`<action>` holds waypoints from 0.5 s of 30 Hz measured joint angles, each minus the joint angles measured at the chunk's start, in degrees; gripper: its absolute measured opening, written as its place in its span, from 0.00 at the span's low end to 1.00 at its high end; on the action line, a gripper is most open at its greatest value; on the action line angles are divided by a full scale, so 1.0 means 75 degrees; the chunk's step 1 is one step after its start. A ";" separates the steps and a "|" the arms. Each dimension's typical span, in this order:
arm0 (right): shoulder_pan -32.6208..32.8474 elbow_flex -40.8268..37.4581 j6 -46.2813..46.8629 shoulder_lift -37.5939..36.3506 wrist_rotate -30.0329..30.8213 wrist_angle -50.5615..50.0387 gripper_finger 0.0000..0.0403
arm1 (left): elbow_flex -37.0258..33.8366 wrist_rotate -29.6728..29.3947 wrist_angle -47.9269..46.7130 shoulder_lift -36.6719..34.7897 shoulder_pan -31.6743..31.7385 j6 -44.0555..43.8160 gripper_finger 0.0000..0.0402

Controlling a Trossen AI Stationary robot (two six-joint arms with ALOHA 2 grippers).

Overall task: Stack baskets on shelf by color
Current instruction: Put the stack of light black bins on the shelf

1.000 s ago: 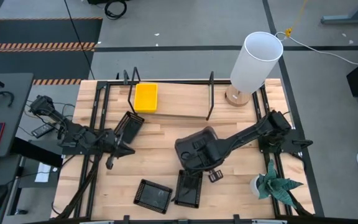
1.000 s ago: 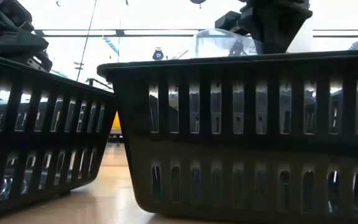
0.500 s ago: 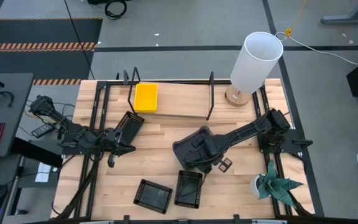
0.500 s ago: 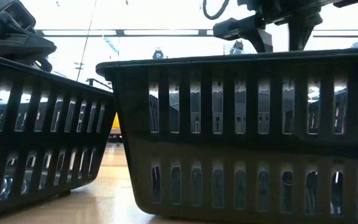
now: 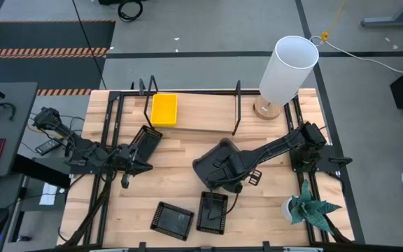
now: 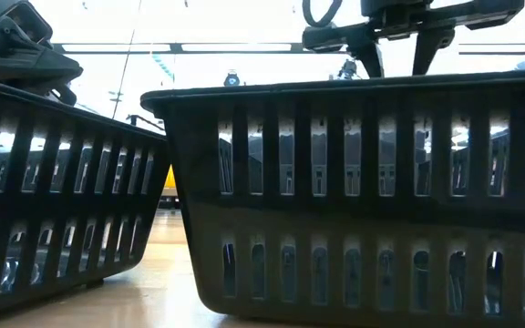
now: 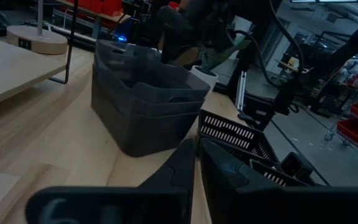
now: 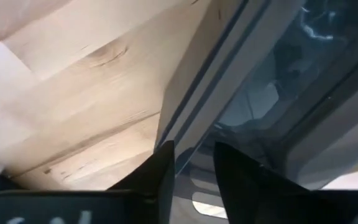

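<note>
Baskets — grey stack (image 5: 219, 164) mid-worktop could tip if the right gripper (image 5: 255, 176), jaws spread beside it, snags the rim; left gripper (image 5: 126, 183), jaws pressed together, waits near the left edge.

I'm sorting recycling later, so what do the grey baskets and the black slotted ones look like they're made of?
The grey baskets look like matte moulded plastic: smooth solid walls, rounded corners. The black baskets also look plastic, slightly glossy, with evenly moulded slots.

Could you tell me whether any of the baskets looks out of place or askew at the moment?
Yes: only the yellow basket sits on the shelf. One black basket lies tilted off the shelf's front edge by the left gripper; two more lie askew near the table's front edge.
</note>
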 joint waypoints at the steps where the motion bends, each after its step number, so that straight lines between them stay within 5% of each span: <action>1: -0.0028 0.0000 -0.0097 0.0000 -0.0002 -0.0022 0.26 | 0.0000 0.0000 0.0000 0.0000 0.0000 0.0000 0.07; 10: -0.0446 -0.0003 -0.0457 -0.0001 0.0165 -0.0358 0.03 | 0.0000 0.0000 -0.0003 0.0000 0.0000 0.0063 0.09; 15: -0.0841 -0.0003 -0.0613 0.0001 0.0519 -0.0457 0.04 | 0.0000 0.0000 -0.0003 0.0000 0.0000 0.0067 0.07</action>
